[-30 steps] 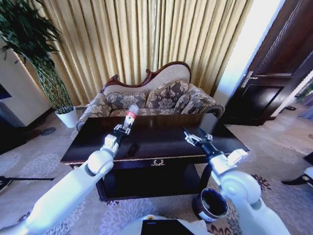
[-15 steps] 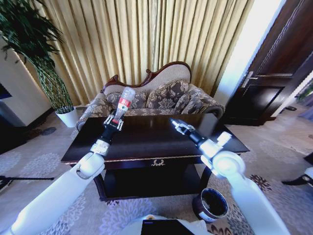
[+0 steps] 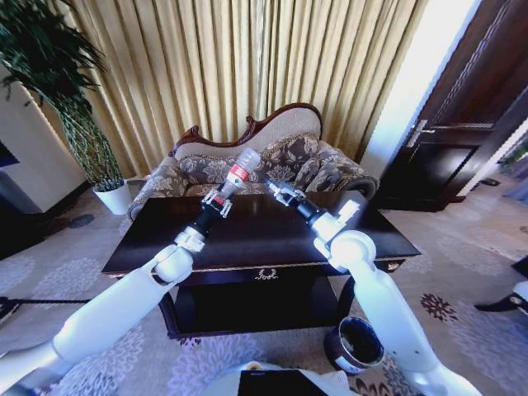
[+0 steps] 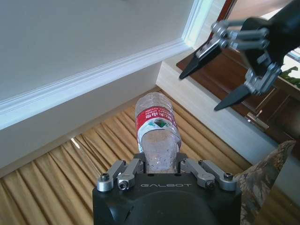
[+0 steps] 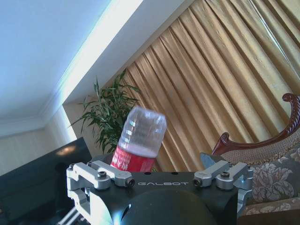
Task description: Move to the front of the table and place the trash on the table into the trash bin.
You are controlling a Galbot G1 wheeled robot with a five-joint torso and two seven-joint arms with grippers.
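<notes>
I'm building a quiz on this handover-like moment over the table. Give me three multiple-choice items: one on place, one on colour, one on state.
1. Where is the trash bin?
A. on the table
B. on the carpet by the table's front right corner
C. on the sofa

2. What colour is the label on the bottle?
A. red
B. blue
C. yellow

3. What state is the right gripper in?
A. shut on the bottle
B. shut on paper
C. open, holding nothing

Answers:
1 B: in the head view the bin stands on the floor beside the table, near the right arm.
2 A: the left wrist view shows a red band around the clear bottle.
3 C: the left wrist view shows its fingers spread apart near the bottle, while the left gripper holds the bottle raised above the table.
</notes>
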